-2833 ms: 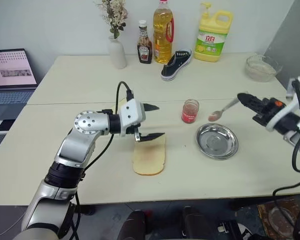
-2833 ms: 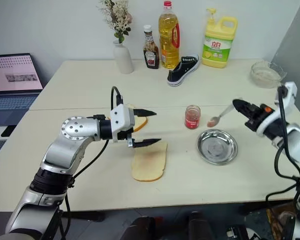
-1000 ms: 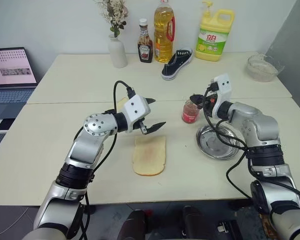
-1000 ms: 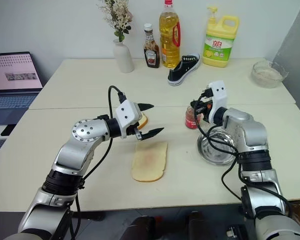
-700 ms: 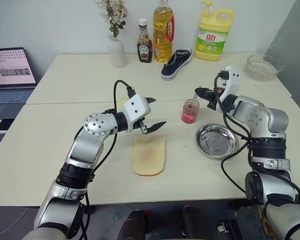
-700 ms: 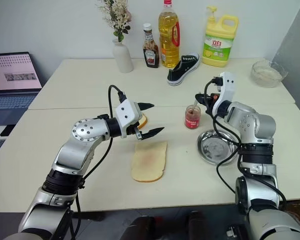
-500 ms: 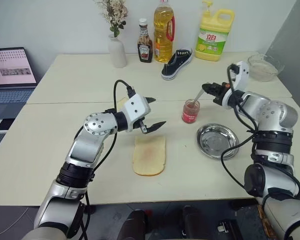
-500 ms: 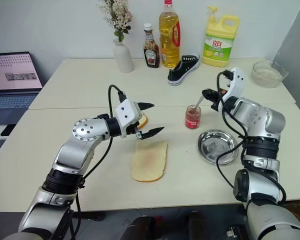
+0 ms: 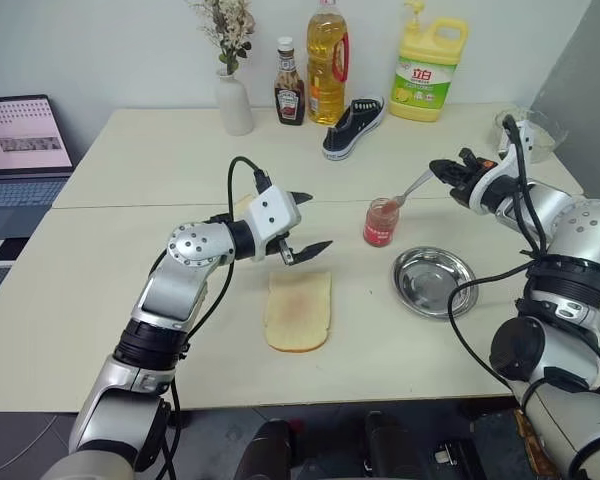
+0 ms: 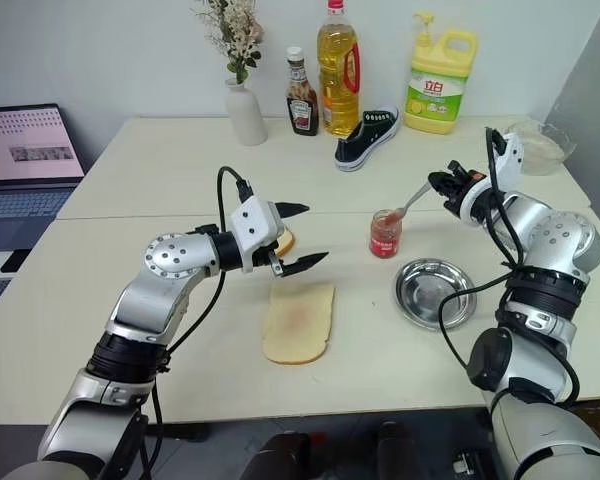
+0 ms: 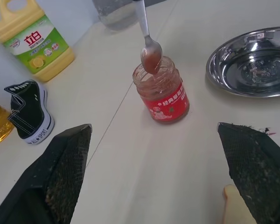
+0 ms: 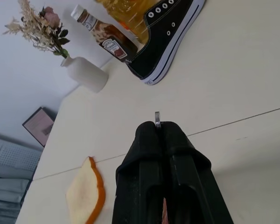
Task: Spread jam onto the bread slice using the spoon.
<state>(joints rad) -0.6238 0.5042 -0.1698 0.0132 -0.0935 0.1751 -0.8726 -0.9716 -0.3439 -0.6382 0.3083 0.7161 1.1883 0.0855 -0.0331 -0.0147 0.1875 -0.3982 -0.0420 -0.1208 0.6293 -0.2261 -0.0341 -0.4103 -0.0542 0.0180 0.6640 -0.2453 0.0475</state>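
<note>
The pale bread slice [image 9: 299,311] lies flat on the table with a faint pink stain at its centre. My left gripper [image 9: 320,220] hovers open just above the slice's far end, holding nothing. The small glass jam jar [image 9: 380,221] stands to the right of it. My right gripper [image 9: 445,170] is shut on the handle of the silver spoon [image 9: 412,189]. The handle slopes down to the left toward the jar. The spoon's bowl [image 11: 151,55] carries pink jam and hangs right over the jar's [image 11: 162,93] mouth.
A round steel dish [image 9: 434,281] sits right of the bread. A second slice with golden crust [image 10: 283,241] lies behind my left gripper. Along the back stand a vase [image 9: 234,103], ketchup bottle [image 9: 289,97], oil bottle [image 9: 326,62], shoe [image 9: 352,128], detergent jug [image 9: 428,60] and glass bowl [image 9: 525,133].
My right gripper has swung left toward the jar while rolling, and the spoon's bowl now sits over the jar's mouth. The left arm has kept still.
</note>
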